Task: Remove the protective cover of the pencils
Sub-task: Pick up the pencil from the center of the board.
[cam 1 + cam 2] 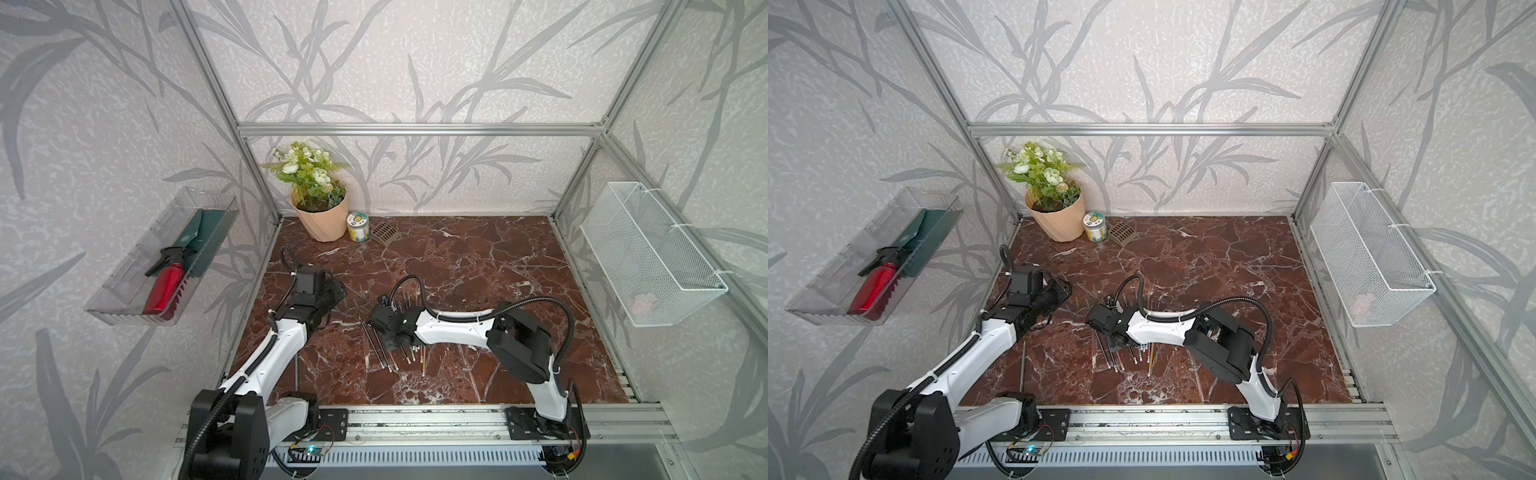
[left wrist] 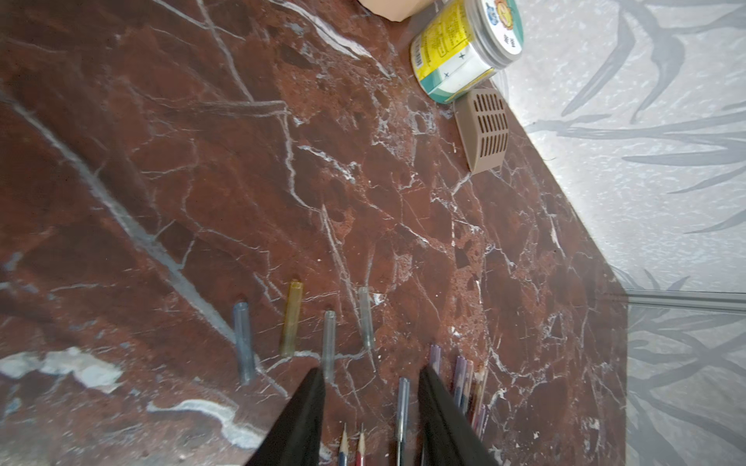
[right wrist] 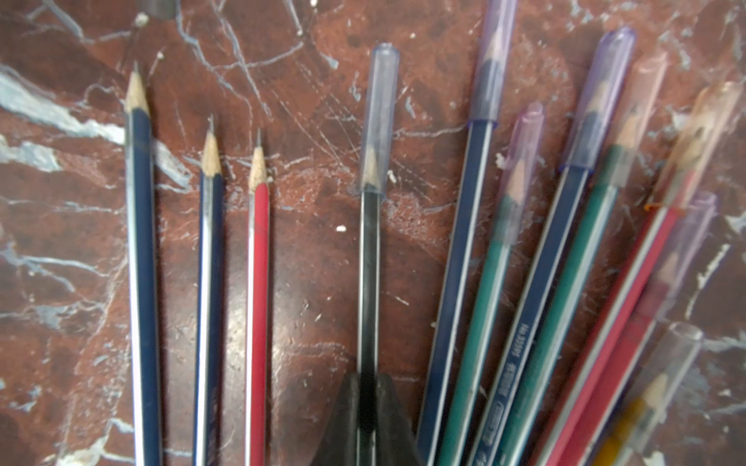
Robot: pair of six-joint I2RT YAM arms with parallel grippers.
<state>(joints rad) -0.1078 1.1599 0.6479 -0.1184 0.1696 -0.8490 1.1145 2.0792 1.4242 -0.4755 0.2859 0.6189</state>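
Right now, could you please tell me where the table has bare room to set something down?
The table's right half is bare, from the pencils to the frame, as is the front middle by the rail. Crowded: mid-table, with pencils, loose caps, left gripper and right gripper; and the back left corner, with pot, jar and vent.

You've got eleven pencils (image 3: 141, 242) in the right wrist view: three bare, eight capped. Left wrist view shows four loose caps (image 2: 293, 318). In both top views, left of centre: one jar (image 1: 358, 226), one flowerpot (image 1: 322, 224).
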